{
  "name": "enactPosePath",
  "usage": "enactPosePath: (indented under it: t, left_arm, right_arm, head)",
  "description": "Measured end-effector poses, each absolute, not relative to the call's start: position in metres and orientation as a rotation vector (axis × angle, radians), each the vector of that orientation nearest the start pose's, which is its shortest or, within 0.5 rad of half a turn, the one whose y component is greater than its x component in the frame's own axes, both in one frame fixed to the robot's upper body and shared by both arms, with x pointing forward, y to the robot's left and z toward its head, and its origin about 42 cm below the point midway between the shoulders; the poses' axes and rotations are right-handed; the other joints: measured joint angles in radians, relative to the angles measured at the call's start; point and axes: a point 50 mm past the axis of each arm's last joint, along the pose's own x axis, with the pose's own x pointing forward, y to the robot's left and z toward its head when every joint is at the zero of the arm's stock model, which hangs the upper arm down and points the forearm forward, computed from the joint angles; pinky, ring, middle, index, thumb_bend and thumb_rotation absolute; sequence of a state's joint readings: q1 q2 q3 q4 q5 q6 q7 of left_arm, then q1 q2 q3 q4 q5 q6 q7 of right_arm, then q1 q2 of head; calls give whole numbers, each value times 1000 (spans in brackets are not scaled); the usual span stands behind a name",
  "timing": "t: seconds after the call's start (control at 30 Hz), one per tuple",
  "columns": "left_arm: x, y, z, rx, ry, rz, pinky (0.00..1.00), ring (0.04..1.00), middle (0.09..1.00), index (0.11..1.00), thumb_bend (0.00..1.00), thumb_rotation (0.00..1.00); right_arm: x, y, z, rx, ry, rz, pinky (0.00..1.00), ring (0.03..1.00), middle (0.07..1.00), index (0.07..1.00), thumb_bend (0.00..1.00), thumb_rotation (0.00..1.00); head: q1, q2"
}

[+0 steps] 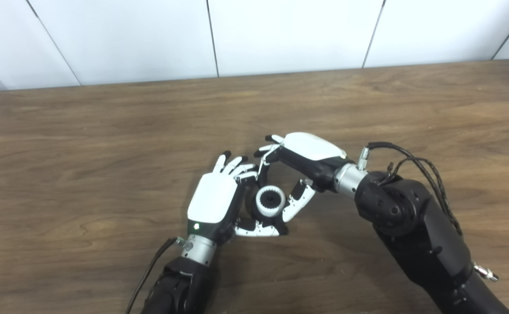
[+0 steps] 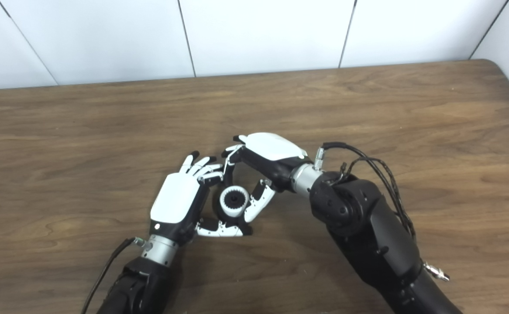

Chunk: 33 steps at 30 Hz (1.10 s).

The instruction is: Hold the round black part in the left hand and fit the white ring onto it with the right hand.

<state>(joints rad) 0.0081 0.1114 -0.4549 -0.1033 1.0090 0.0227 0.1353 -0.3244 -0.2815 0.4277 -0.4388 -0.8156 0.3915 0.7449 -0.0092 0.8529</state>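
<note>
My left hand (image 1: 213, 203) grips the round black part (image 2: 216, 204), which is mostly hidden between its fingers and thumb (image 1: 256, 230). The white toothed ring (image 1: 270, 200) sits on the part's top, its dark centre showing. My right hand (image 1: 307, 157) arches over the ring from the right. Its thumb (image 1: 299, 199) lies against the ring's right side, and its fingers (image 1: 266, 152) curl above the ring's far side, close to my left fingertips. Whether the right hand pinches the ring does not show.
The brown wooden table (image 1: 106, 131) stretches wide on every side of the hands. A white panelled wall (image 1: 280, 35) stands behind its far edge. Cables loop off my right forearm (image 1: 424, 174).
</note>
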Motion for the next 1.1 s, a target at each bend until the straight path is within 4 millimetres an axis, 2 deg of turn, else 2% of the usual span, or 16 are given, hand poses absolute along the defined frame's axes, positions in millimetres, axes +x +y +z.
enactPosePath:
  t: [0.27, 0.43, 0.67, 1.1]
  left_arm:
    - [254, 125, 115, 1051, -345, -252, 1000, 896, 786, 483, 525, 55]
    - [254, 125, 115, 1051, -344, -252, 1000, 896, 785, 483, 525, 55]
    - [254, 125, 115, 1039, -340, -254, 1000, 894, 783, 483, 525, 56]
    - [254, 127, 114, 1041, -332, -257, 1000, 899, 786, 488, 525, 68]
  right_arm:
    - [313, -154, 237, -1151, -117, 671, 915, 1000, 880, 573, 1000, 178]
    - [317, -161, 242, -1152, -115, 640, 943, 1000, 882, 606, 1000, 209]
    - [320, -171, 249, -1174, -121, 607, 927, 992, 872, 633, 1000, 246]
    - [319, -184, 259, -1196, -126, 578, 908, 968, 848, 643, 1000, 230]
  head:
    - [-3, -2]
    - [-6, -3]
    - [-6, -8]
    - [-6, -14]
